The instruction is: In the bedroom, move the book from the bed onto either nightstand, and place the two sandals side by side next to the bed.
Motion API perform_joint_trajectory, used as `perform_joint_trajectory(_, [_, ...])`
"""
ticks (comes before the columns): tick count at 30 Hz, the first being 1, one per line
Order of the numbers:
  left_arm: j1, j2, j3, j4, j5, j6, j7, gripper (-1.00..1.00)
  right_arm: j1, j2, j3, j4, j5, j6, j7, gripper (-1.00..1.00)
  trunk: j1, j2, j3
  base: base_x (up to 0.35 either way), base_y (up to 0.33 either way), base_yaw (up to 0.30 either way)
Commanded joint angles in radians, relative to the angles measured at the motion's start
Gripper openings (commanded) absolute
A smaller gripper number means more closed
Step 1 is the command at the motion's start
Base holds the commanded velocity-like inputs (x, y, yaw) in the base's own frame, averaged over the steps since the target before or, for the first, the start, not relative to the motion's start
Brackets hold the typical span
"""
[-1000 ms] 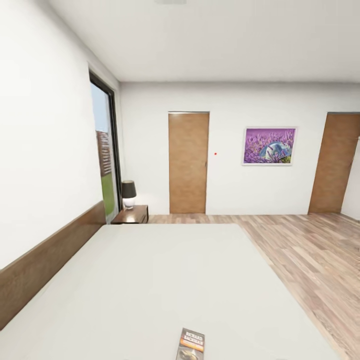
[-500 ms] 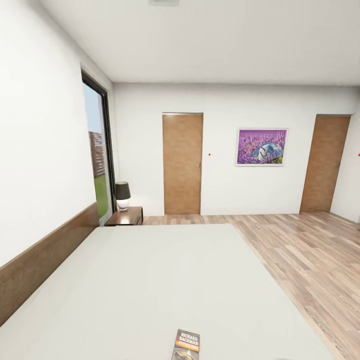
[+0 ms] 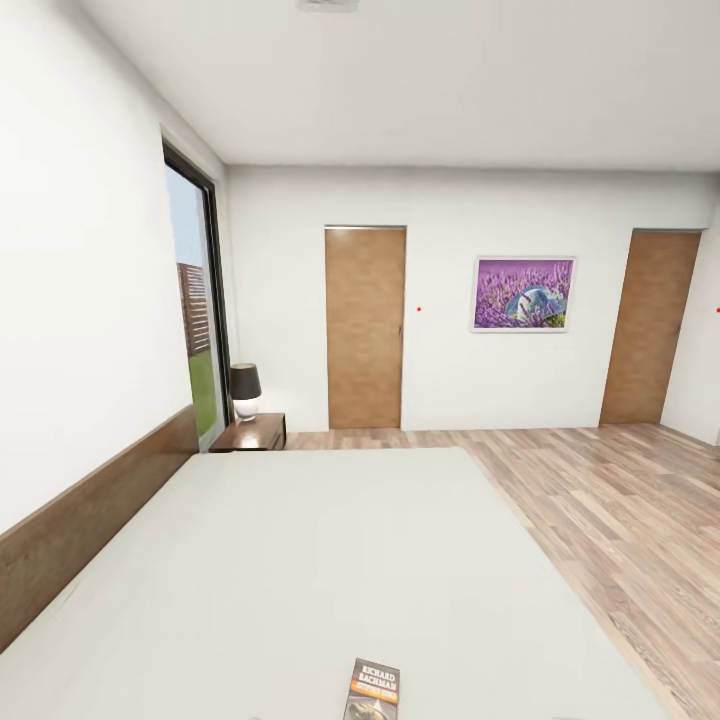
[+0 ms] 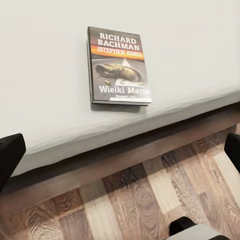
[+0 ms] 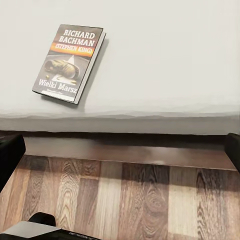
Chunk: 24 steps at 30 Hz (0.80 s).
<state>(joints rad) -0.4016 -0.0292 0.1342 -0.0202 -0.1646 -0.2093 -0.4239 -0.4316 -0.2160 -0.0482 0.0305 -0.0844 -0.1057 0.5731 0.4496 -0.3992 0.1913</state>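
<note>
The left claw (image 4: 120,150) hangs over the wood-plank floor (image 4: 150,200) just short of the bed's edge, its two dark fingertips (image 4: 9,155) showing at opposite borders of the left wrist view, spread wide with nothing between them. The right claw (image 5: 120,152) is in much the same pose beside the bed, its fingertips (image 5: 10,155) likewise far apart and holding nothing. Ahead of both claws runs the dark brown frame (image 4: 115,155) of the bed (image 3: 330,560), and on the pale mattress, close to that near edge, lies the book (image 4: 119,66), flat and face up, its cover reading "Richard Bachman" above an orange band and a pale picture of a shoe. In the right wrist view the book (image 5: 69,62) lies at a slight angle to the mattress edge. From the head view the book (image 3: 373,690) sits at the very bottom of the picture on the near end of the bed, untouched. The flat headboard (image 3: 90,520) runs along the left wall. Beyond the bed's far end, in the corner by the tall black-framed window (image 3: 195,310), stands a nightstand (image 3: 250,433) carrying a small lamp (image 3: 244,389) with a dark shade. Two brown doors (image 3: 365,328) and a purple lavender painting (image 3: 524,294) mark the far white wall.
</note>
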Motion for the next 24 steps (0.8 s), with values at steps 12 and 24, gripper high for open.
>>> perform_joint_trajectory(12, [0.000,0.003,0.013,0.000,-0.010,-0.002,-0.026,1.00,-0.001,0.001,-0.004,0.003,-0.007,-0.002,0.005,1.00,0.000,-0.001,0.000,0.000,0.000,0.000])
perform_joint_trajectory(24, [-0.037,0.021,0.021,-0.103,0.055,0.188,-0.112,1.00,-0.001,0.000,-0.004,0.003,-0.007,-0.002,0.005,1.00,0.000,-0.001,0.000,0.000,0.000,0.000])
